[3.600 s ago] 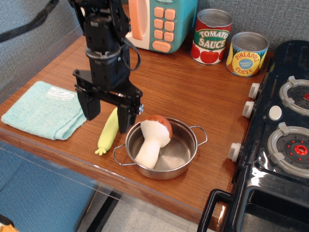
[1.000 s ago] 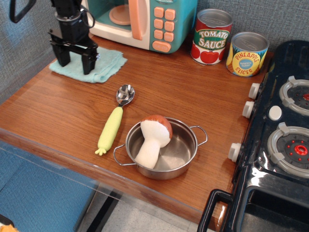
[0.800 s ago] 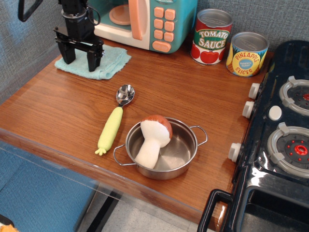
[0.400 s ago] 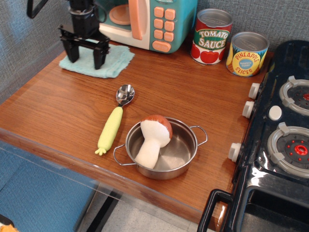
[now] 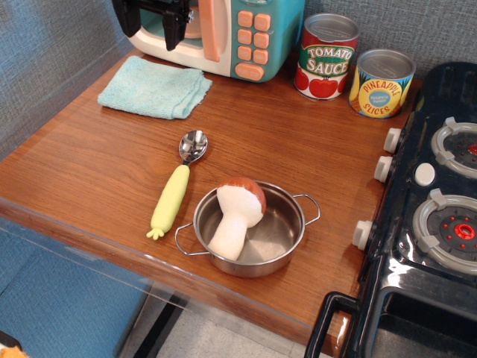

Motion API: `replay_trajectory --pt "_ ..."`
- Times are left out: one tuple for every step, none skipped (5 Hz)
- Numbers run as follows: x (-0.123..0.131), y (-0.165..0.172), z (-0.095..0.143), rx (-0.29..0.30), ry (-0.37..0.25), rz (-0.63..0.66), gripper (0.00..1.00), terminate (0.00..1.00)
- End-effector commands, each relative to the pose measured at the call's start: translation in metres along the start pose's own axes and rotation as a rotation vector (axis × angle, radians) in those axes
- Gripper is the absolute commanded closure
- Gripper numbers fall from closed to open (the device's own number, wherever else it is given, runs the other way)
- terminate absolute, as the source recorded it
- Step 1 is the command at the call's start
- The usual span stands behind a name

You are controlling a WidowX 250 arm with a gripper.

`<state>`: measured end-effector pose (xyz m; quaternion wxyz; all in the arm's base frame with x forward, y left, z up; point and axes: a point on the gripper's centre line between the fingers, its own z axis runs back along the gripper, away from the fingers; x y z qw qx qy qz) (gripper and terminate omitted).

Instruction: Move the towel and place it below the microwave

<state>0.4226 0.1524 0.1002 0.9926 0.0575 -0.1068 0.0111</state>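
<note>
Grey-blue textured walls close in a wooden counter (image 5: 298, 149) with a black toy stove (image 5: 440, 194) at its right edge. At the back stands the microwave (image 5: 238, 33), and directly in front of it lies the towel (image 5: 156, 87), folded flat on the wood, its far edge just beside the microwave's base and nothing touching it. High in the top left corner hangs the end effector (image 5: 155, 19), fingers spread apart and holding nothing, well above the cloth and in front of the microwave's door area. By the look of it the placing is done, so the risks lie in leaving: with the end effector so near the microwave front, a careless sideways or backward move could knock the door or shove the toy along the counter; a fresh descent could snag the soft terry on a fingertip and drag it out of place, since the cloth is light and would follow any catch. A low sweep forward might also strike the spoon (image 5: 177, 186) or the pot (image 5: 250, 231). Counted: one towel, one microwave, two cans, tomato sauce (image 5: 326, 56) and pineapple slices (image 5: 381, 82), one spoon with a yellow-green handle, one steel pot, and one plush mushroom (image 5: 237, 212) lying in that pot.
</note>
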Motion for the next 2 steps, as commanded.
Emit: replay_trajectory --pt "-0.0003 0.0011 0.0430 0.048 -0.071 -0.004 0.00 0.00" --pt "-0.0003 0.0011 0.0430 0.048 -0.071 -0.004 0.00 1.00"
